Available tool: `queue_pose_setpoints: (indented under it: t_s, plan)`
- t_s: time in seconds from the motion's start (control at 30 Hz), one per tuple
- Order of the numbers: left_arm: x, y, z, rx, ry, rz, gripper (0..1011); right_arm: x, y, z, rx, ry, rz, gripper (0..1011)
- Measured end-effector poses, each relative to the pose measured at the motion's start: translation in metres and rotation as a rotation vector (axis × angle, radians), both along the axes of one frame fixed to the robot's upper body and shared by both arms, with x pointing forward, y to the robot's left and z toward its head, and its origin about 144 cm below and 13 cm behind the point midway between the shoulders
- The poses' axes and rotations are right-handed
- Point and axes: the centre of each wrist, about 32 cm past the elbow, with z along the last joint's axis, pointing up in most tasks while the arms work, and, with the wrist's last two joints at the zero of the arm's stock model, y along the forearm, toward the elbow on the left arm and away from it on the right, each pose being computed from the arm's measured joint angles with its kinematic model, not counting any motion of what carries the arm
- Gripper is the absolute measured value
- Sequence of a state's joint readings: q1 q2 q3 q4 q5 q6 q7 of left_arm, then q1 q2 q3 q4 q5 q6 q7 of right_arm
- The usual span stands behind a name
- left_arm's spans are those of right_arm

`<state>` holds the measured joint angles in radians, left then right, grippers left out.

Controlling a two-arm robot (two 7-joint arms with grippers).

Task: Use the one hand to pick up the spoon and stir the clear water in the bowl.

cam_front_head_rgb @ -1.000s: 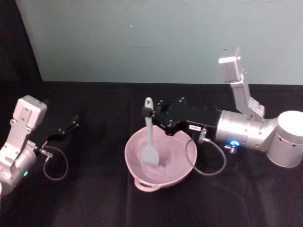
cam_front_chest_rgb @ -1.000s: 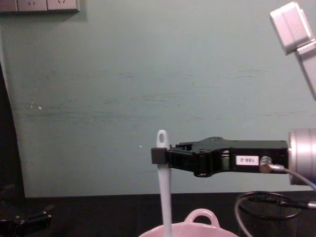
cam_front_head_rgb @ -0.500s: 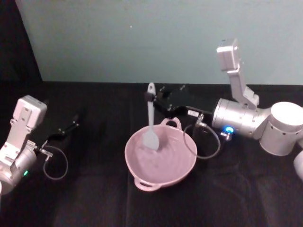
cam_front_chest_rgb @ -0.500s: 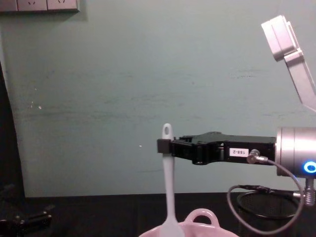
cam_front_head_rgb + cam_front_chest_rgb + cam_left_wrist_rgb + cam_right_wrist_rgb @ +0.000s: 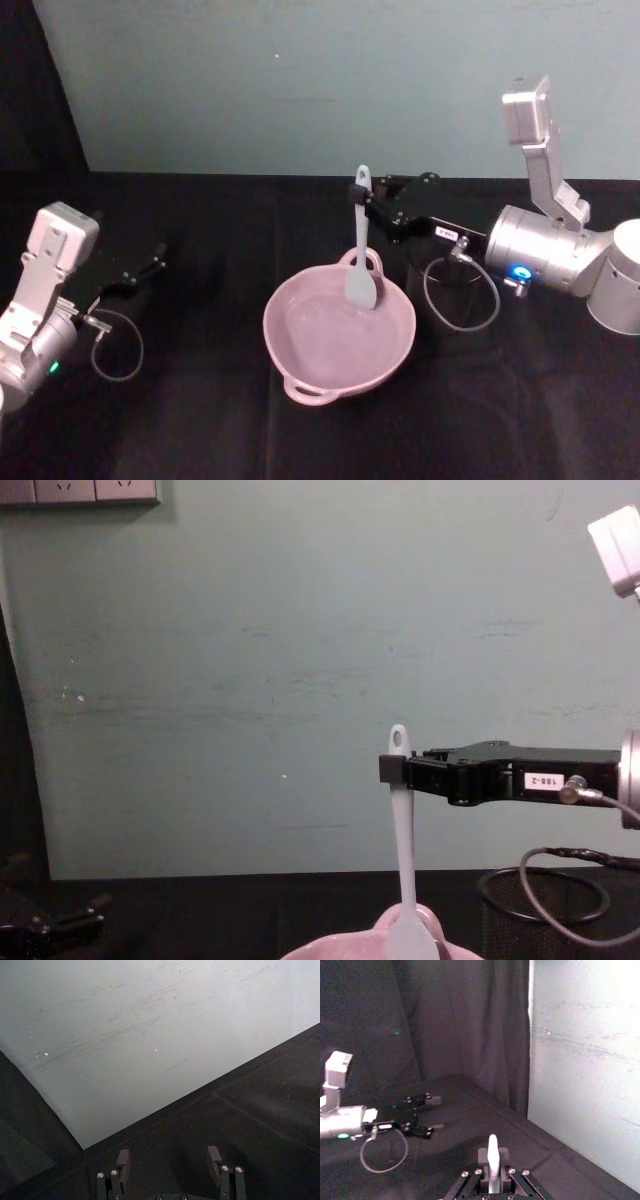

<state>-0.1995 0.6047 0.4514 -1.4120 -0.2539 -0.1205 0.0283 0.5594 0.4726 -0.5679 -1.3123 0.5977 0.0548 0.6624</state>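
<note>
Okay, the right black two-finger claw [image 5: 364, 204] on its silver cylindrical wrist with a blue ring light reached in from the right, above the far side of the pale pink round bowl [image 5: 272, 335]. It was pinched on the long slim white plastic spoon [image 5: 359, 250] just below the oval hole at the handle tip. The spoon [image 5: 403, 845] hung almost upright from the right claw [image 5: 392, 769], its blade low over the bowl's far rim beside the arched loop handle. I could not tell whether the blade touched the water. From the chest, the bowl [image 5: 335, 952] peeked up at the bottom edge, with a black mesh cup [image 5: 510, 920] behind it to the right. The bowl sat near the middle of the black-draped worktop [image 5: 200, 420]. The left claw [image 5: 146, 266] lay parked low at the left, well apart from the bowl, and the left wrist view showed its fingers [image 5: 122, 1160] spread.
</note>
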Motion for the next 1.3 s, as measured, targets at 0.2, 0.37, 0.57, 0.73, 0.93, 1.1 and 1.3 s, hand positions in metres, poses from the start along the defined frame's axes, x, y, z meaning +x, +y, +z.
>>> queue_pose_setpoints:
  t_s: [0.2,0.37,0.57,0.73,0.93,1.1,1.3]
  plan:
    - [0.0,0.0,0.0,0.0,0.0,0.0,1005,-0.013,0.004,0.001,-0.004,0.015,0.031,134]
    - [0.0,0.0,0.0,0.0,0.0,0.0,1005,-0.024,0.021,-0.001,0.017,0.029,0.092,134]
    - [0.0,0.0,0.0,0.0,0.0,0.0,1005,-0.026,0.041,-0.004,0.036,0.029,0.147,134]
    - [0.0,0.0,0.0,0.0,0.0,0.0,1005,-0.016,0.046,-0.006,0.04,0.032,0.148,134]
    - [0.0,0.0,0.0,0.0,0.0,0.0,1005,-0.002,0.043,-0.007,0.035,0.031,0.122,134]
    - [0.0,0.0,0.0,0.0,0.0,0.0,1005,0.008,0.031,-0.004,0.028,0.02,0.076,134]
    - [0.0,0.0,0.0,0.0,0.0,0.0,1005,0.009,0.009,-0.001,0.02,0.006,0.007,134]
